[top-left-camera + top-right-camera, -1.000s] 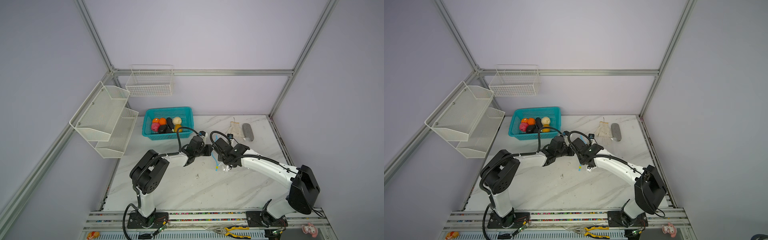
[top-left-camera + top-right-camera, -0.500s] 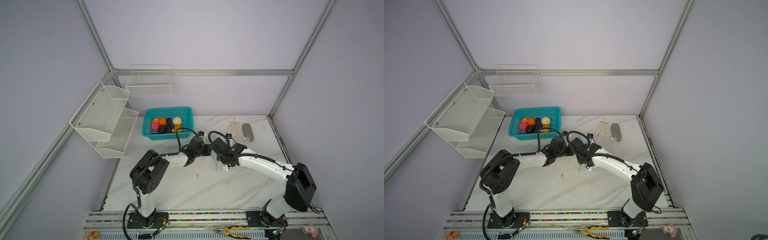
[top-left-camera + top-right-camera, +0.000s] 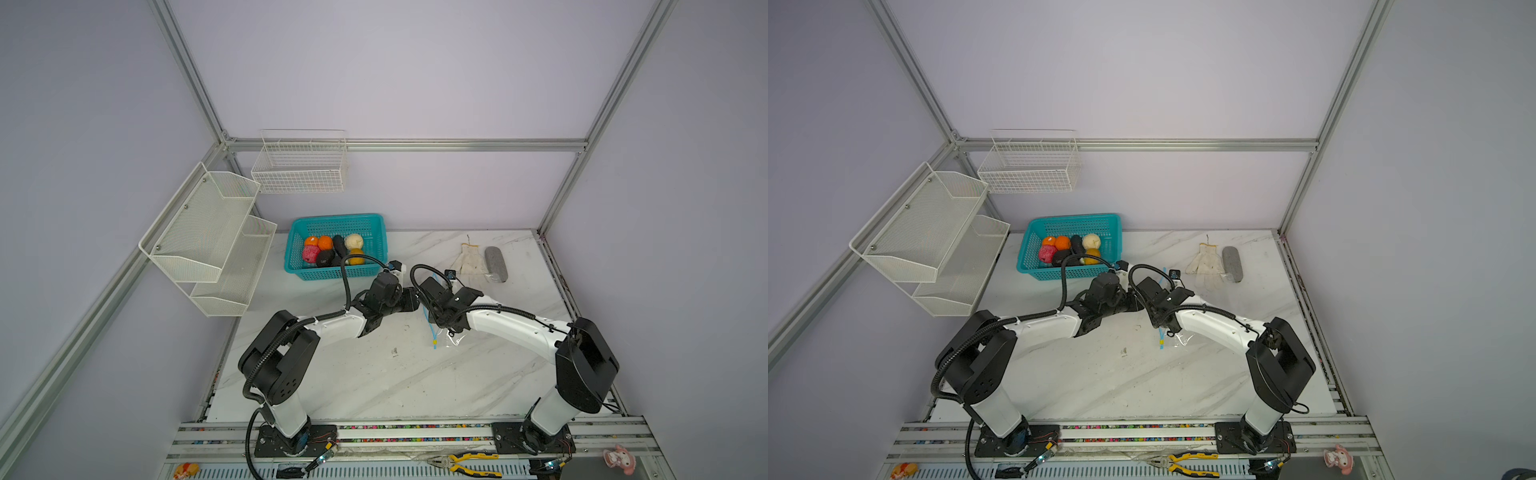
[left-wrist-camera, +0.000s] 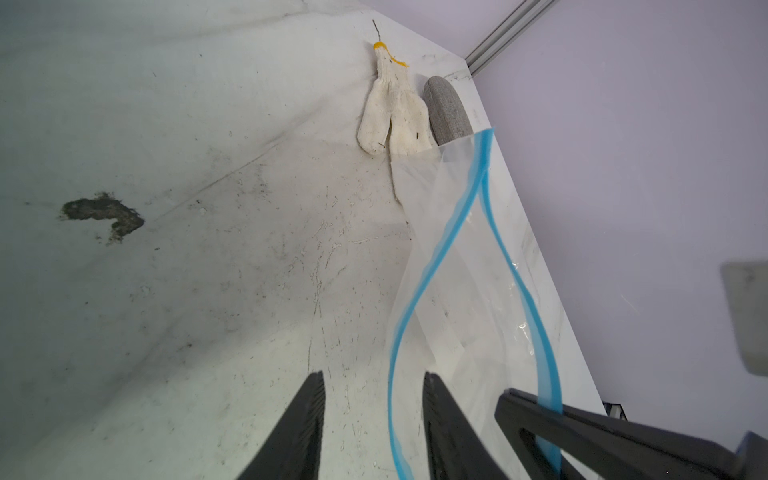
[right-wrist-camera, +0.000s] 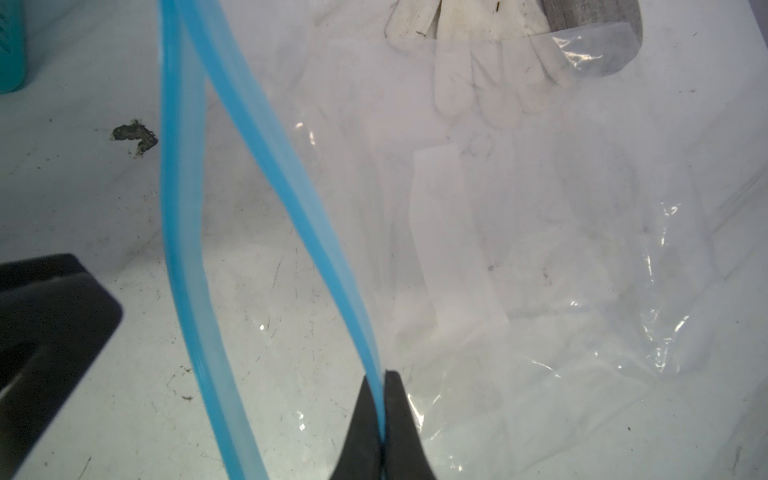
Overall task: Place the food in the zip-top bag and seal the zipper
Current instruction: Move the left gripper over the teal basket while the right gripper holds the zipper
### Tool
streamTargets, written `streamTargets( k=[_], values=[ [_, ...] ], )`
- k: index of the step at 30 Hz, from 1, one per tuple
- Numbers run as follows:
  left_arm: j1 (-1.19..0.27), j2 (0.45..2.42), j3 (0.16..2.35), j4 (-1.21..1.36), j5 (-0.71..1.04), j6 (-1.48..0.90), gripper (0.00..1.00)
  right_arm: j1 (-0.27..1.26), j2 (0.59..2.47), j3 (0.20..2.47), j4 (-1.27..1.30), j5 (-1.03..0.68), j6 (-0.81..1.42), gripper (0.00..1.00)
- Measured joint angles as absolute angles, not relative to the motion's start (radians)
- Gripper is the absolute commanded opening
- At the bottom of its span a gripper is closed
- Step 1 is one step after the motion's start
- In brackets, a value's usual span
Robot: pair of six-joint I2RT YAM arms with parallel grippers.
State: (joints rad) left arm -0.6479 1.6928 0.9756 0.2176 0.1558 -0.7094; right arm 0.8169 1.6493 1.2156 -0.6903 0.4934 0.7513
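Opening the mouth of the zip-top bag is, by our reading, the step in hand. We see the right gripper at the lower middle of its wrist frame, fingers pressed together on one lip of the zipper, whose two light-blue strips bow apart into a narrow loop. The left gripper sits at the bottom of its own frame with its fingers apart and nothing pinched. The other blue lip runs down between them in the picture, though we cannot tell whether it lies within their reach. In both top views the bag is just right of the frame's centre, under the two wrists that meet there. The food lies together in the teal basket, up and left of centre, none of it in the bag. Next, we judge, the left gripper must leave the bag and go to the teal basket for food, while the right keeps hold of its lip, since thin plastic slips.
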Motion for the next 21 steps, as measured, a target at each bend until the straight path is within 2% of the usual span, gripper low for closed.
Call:
streamTargets(
  k=[3,6,9,12,21],
  values=[
    [-0.644,1.629,0.976,0.170,0.134,-0.693,0.44,0.817,1.649,1.216,-0.687,0.489,0.748,0.00],
    [-0.626,1.564,0.980,0.092,0.091,-0.659,0.53,0.817,1.649,1.216,-0.682,0.488,0.745,0.00],
    [-0.581,1.538,1.023,-0.032,0.034,-0.607,0.56,0.817,1.649,1.216,-0.672,0.481,0.739,0.00],
    [-0.510,1.597,1.158,-0.180,-0.011,-0.533,0.60,0.817,1.646,1.216,-0.658,0.476,0.729,0.00],
    [-0.338,1.955,1.699,-0.460,-0.095,-0.349,0.67,0.817,1.633,1.216,-0.620,0.458,0.709,0.00]
  ],
)
